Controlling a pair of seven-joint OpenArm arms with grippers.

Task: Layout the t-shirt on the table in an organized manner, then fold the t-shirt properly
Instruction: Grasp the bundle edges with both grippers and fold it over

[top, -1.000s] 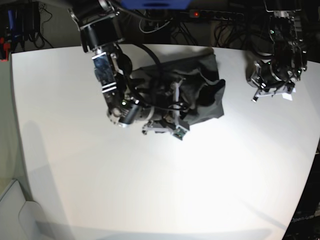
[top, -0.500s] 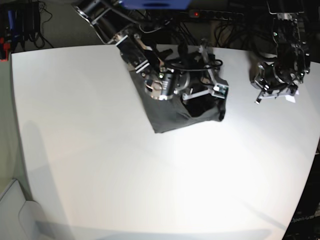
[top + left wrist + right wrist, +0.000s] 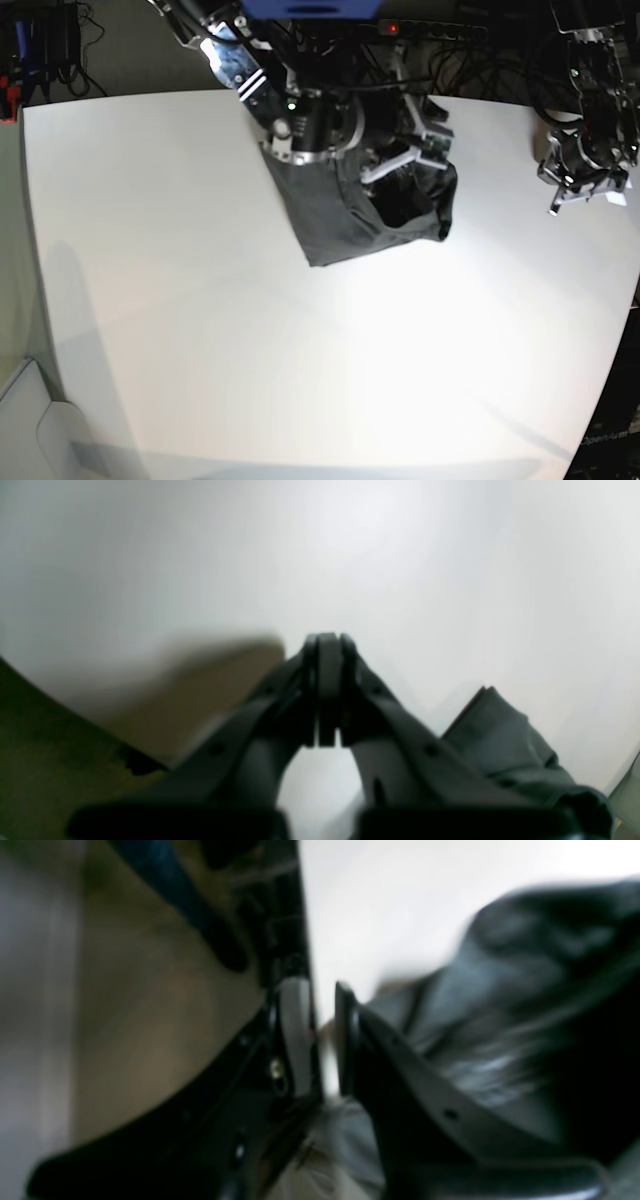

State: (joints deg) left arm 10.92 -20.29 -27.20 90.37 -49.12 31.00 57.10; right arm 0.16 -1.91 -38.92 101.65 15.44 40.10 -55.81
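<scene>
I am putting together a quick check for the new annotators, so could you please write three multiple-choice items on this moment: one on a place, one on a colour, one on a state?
1. Where on the table does the t-shirt lie?
A. far side, near the middle
B. near edge
C. hanging off the side edge

2. What colour is the t-shirt?
A. white
B. dark charcoal grey
C. red

3. How do the jaws of the left gripper stand?
A. wide open
B. pressed shut, nothing between them
C. shut on the shirt

Key: 1 A, the base view shows it by the far edge; 2 B, dark cloth on white; 3 B, the left wrist view shows the tips together over bare table.
</scene>
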